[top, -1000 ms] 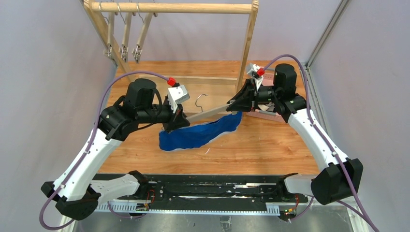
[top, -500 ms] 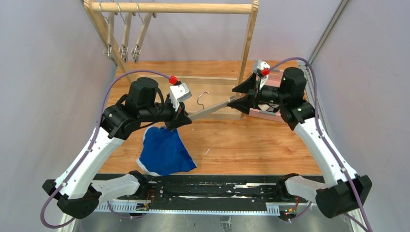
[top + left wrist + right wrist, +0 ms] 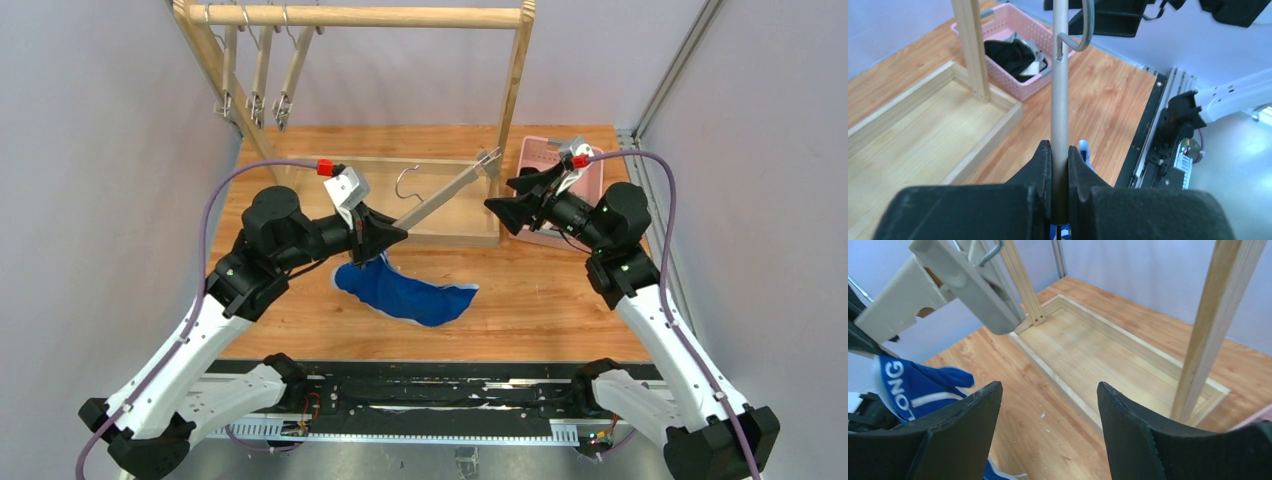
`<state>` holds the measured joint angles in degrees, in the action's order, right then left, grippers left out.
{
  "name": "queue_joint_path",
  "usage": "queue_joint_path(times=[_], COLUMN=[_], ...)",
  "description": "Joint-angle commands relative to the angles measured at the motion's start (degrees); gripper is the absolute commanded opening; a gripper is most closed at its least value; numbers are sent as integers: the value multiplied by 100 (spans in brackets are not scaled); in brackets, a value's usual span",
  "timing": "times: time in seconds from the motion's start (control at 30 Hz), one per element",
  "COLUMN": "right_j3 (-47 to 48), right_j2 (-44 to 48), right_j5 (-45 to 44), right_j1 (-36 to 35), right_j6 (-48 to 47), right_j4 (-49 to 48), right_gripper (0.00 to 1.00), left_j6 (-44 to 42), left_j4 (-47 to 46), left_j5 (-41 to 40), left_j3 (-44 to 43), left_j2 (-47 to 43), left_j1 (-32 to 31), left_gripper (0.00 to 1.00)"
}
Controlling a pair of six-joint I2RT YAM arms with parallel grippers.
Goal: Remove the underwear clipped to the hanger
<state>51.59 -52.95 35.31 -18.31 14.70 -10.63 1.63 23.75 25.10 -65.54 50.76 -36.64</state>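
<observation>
My left gripper (image 3: 385,233) is shut on the beige bar of the hanger (image 3: 432,200), which slopes up to the right. In the left wrist view the bar (image 3: 1060,100) runs out from between the closed fingers toward the hook (image 3: 1080,35). The blue underwear (image 3: 405,292) hangs from under the left gripper and trails right above the table. The clip holding it is hidden. The hanger's right clip (image 3: 963,277) is bare. My right gripper (image 3: 500,205) is open and empty. Black underwear (image 3: 1008,52) lies in the pink basket (image 3: 1018,87).
The wooden rack's post (image 3: 512,100) and its base frame (image 3: 440,240) stand between the arms. Several more hangers (image 3: 260,70) hang from the rail at the back left. The pink basket (image 3: 535,148) sits behind my right gripper, near the right wall.
My right gripper opened and drew back to the right, off the hanger's right clip. The blue underwear's right end dropped free. The hanger's right end swung up and away.
</observation>
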Motion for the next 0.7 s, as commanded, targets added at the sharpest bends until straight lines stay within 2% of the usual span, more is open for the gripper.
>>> queue_joint_path(times=[0.0, 0.13, 0.33, 0.47, 0.67], right_j3=[-226, -410, -463, -501, -320], right_j2=[-150, -419, -992, -1380, -1957], right_j5=[374, 819, 1165, 1282, 1427], right_j1=[-77, -77, -77, -77, -84], right_j6=[1208, 2031, 3087, 3941, 4914], right_j4=[-1601, -3002, -4569, -5873, -7258], right_gripper=[70, 67, 67, 67, 67], left_j6=[919, 1440, 2119, 2755, 3580], left_j4=[-2302, -3625, -5476, -7152, -8421], left_j5=[376, 536, 318, 99, 265], left_j3=[703, 1331, 2077, 2509, 2491], left_j2=[-1, 42, 142, 302, 965], left_j1=[-45, -45, -45, -47, -49], left_gripper=[0, 0, 0, 0, 0])
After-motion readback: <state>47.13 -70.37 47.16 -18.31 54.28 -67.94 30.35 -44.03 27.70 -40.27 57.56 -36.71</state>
